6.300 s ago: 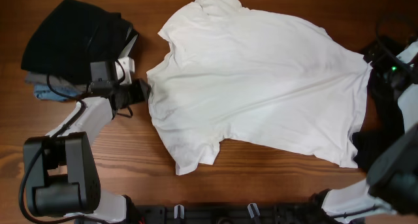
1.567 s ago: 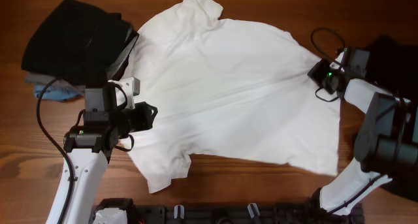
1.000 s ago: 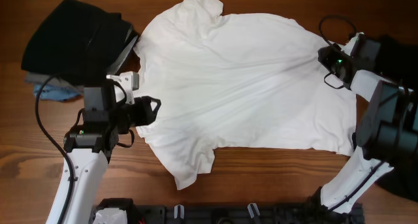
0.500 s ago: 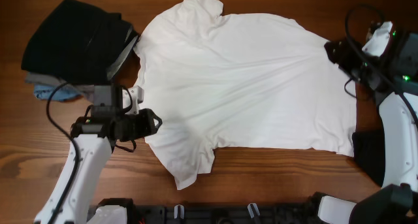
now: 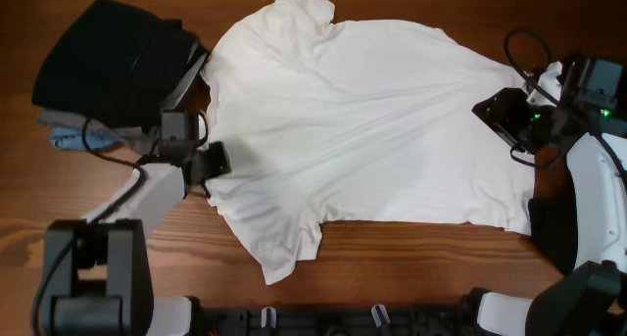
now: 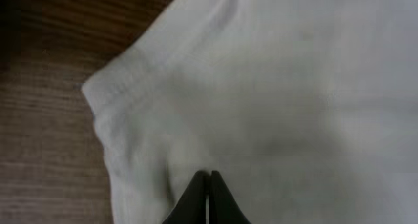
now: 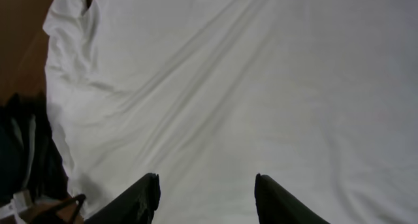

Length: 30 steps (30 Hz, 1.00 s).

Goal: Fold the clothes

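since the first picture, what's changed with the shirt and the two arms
The T-shirt has been pulled flatter and its upper part shifted left, so its upper left edge now reaches the black garment. The left gripper moved a little nearer along the shirt's left edge and closed on it. The right gripper came in from the far right, tugged the right edge, and now hangs open over it. The black garment stayed put.

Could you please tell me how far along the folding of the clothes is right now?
Done: the T-shirt lies spread flat on the table, and a dark pile beside it looks folded. In hand: the left end effector is shut at the shirt's edge, and the right end effector hangs open over its far side. Left: every fold of the T-shirt, since none shows yet.
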Tool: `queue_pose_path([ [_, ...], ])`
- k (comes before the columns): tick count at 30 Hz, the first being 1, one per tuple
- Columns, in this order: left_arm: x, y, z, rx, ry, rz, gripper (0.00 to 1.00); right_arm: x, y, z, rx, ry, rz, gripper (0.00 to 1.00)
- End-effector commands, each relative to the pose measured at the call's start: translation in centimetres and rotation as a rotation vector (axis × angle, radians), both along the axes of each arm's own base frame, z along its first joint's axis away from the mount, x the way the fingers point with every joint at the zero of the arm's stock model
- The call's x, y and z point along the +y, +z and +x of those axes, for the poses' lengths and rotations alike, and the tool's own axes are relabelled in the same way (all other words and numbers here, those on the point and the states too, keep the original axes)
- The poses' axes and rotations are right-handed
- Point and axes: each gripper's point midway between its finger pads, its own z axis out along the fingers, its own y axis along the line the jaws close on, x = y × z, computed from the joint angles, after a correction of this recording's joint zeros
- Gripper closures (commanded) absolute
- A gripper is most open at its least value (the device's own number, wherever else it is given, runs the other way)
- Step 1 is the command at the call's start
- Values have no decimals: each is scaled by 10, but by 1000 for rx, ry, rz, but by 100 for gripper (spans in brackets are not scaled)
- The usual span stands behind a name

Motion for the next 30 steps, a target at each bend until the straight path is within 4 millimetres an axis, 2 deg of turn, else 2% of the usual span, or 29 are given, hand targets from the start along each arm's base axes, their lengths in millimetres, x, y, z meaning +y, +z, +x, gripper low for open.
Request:
queue_pose_path([
  [1,33,-44,-16,112,149,59,96,-13,-13,-8,60,-14,-79,48],
  [3,47,-45,-9,86,244,31,96,-15,-20,-11,99,-34,-78,44],
  [5,53,-40,3,33,269,-15,96,-14,-28,-17,150,-55,-59,44],
  [8,49,-23,23,-43,249,-113,96,-13,-45,-24,221,-64,-47,39],
  [10,43,-13,32,-70,229,-156,91,-16,-61,-33,291,-112,-44,37],
  [11,38,-7,35,-82,214,-181,88,-18,-69,-36,320,-137,-48,37],
  [14,18,19,41,-137,115,-274,66,-21,-83,-38,339,-148,-57,38],
  [16,8,39,39,-167,70,-315,62,-21,-82,-37,326,-134,-65,37],
  [17,7,49,37,-179,64,-319,62,-21,-79,-37,317,-126,-70,34],
  [21,4,93,21,-229,51,-314,59,-18,-65,-44,302,-122,-72,29],
  [24,0,124,-4,-246,47,-312,55,-15,-55,-56,315,-123,-71,27],
  [27,-3,134,-40,-184,68,-306,51,-18,-56,-71,370,-135,-101,24],
  [30,-8,126,-78,-53,113,-331,56,-17,-68,-84,432,-185,-89,24],
])
